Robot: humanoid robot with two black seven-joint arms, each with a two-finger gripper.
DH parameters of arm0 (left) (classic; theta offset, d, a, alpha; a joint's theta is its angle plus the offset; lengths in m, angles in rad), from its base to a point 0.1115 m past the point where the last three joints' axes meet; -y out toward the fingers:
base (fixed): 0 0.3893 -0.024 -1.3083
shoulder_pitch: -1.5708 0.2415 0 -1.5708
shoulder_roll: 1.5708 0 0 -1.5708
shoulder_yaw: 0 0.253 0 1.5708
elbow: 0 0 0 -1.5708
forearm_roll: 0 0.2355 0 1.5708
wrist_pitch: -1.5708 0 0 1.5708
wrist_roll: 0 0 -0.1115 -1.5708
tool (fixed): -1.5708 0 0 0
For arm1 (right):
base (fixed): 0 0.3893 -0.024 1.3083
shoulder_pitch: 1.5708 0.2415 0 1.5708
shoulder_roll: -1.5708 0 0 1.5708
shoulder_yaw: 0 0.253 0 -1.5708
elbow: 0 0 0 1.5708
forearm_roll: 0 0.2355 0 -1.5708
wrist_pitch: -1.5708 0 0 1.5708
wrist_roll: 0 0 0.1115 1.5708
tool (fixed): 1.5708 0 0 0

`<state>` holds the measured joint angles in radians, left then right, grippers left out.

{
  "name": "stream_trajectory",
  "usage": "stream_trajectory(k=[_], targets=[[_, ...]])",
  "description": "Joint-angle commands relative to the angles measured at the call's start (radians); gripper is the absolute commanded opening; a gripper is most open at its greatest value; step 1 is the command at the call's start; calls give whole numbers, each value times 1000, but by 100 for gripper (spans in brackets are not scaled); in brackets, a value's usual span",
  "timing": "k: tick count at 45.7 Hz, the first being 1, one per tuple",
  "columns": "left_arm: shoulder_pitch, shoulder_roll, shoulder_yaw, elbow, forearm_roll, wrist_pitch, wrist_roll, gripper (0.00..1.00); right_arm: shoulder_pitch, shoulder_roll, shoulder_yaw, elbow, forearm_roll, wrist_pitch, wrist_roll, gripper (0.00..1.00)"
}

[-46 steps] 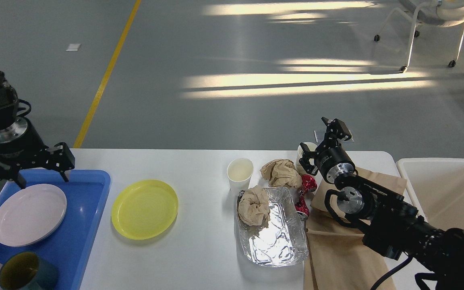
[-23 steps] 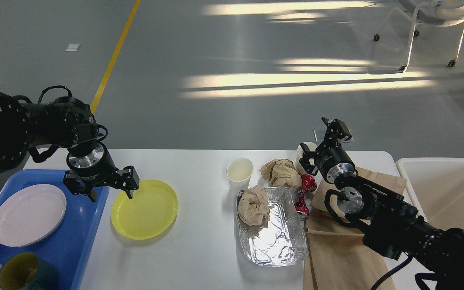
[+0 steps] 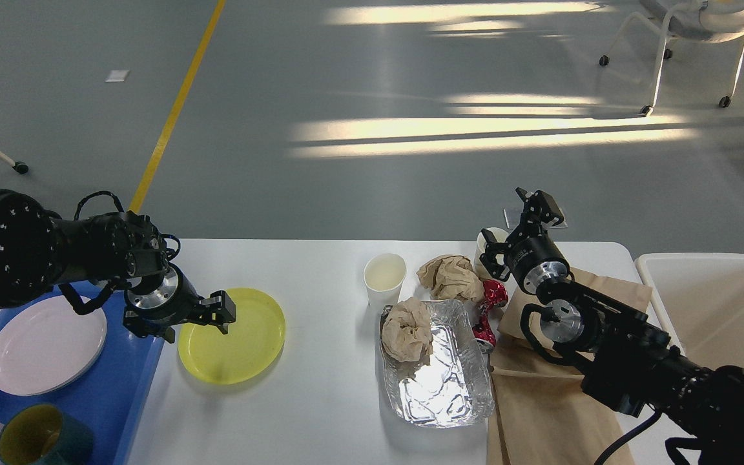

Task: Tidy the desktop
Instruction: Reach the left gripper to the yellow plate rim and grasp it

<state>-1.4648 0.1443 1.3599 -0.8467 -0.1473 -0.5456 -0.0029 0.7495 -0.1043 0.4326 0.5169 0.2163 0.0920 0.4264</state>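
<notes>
The white desktop holds a yellow plate, a white paper cup, a crumpled brown paper ball, a foil tray with a second paper ball in it, a crushed red can and a brown paper bag. My left gripper is open and low over the yellow plate's left edge, one finger over the plate. My right gripper is open and empty at the far right, beside another white cup that it partly hides.
A blue tray at the front left holds a white plate and two mugs. A white bin stands off the table's right end. My right arm lies over the brown bag.
My left arm has swung right from over the blue tray to the yellow plate and come down to its left edge. The right arm has not moved.
</notes>
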Motion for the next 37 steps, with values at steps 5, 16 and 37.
stream_trajectory(k=[5,16,37], targets=[[38,4,-4,1,0,35,0,89,-1,0,0,0,0,0,0,100],[73,4,-4,0,0,39,0,89,1,0,0,0,0,0,0,100],[144,8,-30,43,-2,87,0,88,1,0,0,0,0,0,0,100]])
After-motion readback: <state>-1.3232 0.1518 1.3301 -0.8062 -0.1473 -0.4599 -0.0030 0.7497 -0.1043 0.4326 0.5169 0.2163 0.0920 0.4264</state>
